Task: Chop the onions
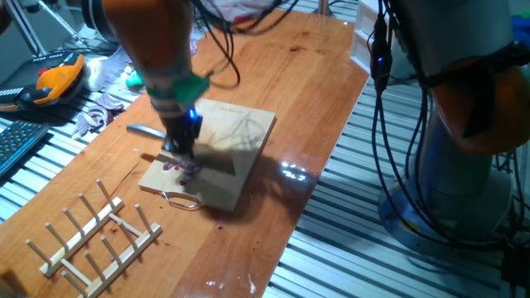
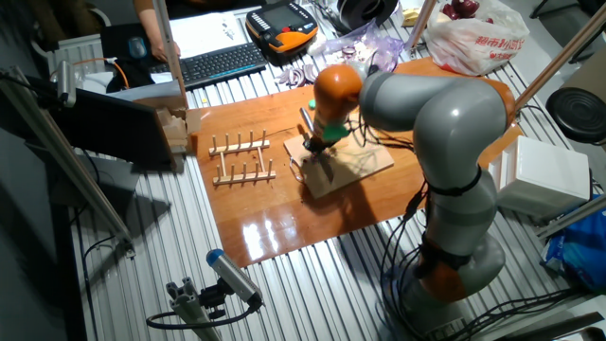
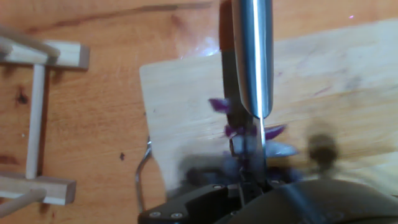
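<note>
A wooden rack (image 1: pixel 95 236) of dowels lies at the left near end of the table (image 1: pixel 306 74), well apart from the arm; in the hand view its rails (image 3: pixel 37 112) show at the left edge. Just right of the rack a bent wire loop (image 1: pixel 182 200) is fixed to the middle of the board's near edge, and the hand view shows the same loop (image 3: pixel 142 171) beside the board's edge (image 3: pixel 180 106). On the board's near left part lie the onions (image 1: pixel 184 168), a small cluster of purple bits, seen in the hand view as scattered purple pieces (image 3: pixel 219 104) on either side of a knife blade (image 3: pixel 252 56). The gripper (image 1: pixel 178 145) stands upright over that cluster, clamped on the knife, whose blade runs down between the bits to the board; the motion blur hides how deep the edge sits. A grey handle-like bar (image 1: pixel 145 130) sticks out left of the gripper. In the other fixed view the arm (image 2: pixel 426 104) bends over the board (image 2: pixel 350 166) with the gripper (image 2: pixel 317 142) low on it, the rack (image 2: pixel 241 161) to the left and a white bag (image 2: pixel 473 38) at the far right of the table
</note>
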